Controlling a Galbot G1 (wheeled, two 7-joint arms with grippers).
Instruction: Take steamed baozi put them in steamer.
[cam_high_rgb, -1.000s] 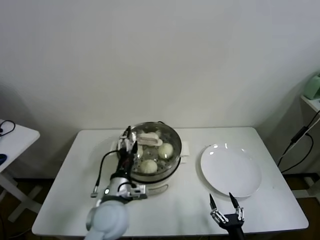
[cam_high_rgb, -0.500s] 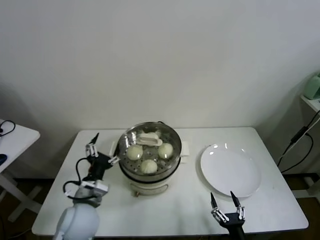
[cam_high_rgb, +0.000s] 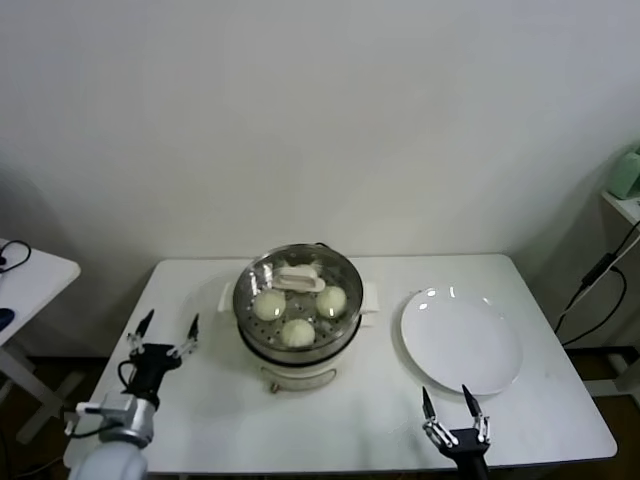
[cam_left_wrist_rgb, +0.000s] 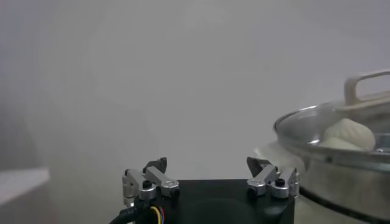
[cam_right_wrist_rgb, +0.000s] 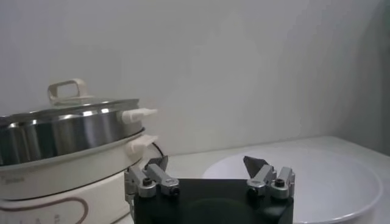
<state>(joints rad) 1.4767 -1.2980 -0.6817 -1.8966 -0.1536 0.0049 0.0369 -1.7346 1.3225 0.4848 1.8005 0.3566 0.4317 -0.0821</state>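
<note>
Already the buns (cam_high_rgb: 297, 316) sit inside the steamer (cam_high_rgb: 297, 312) at mid-bench under its glass lid (cam_high_rgb: 297, 281), three plainly visible through the glass, a fourth not made out. Of the two, the left hand (cam_high_rgb: 166, 326) is farther back, high at the bench's (cam_high_rgb: 350, 400) left edge with the pot to its right, fingers apart and empty. Near the front edge the right hand (cam_high_rgb: 446, 402) waits, also spread and empty, just short of the bare white plate (cam_high_rgb: 461, 341); nothing blocks either, so little seems left to move

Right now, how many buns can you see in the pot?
3 baozi in the steamer, under its glass lid: one left, one right, one front. The lid's handle may hide another.
</note>
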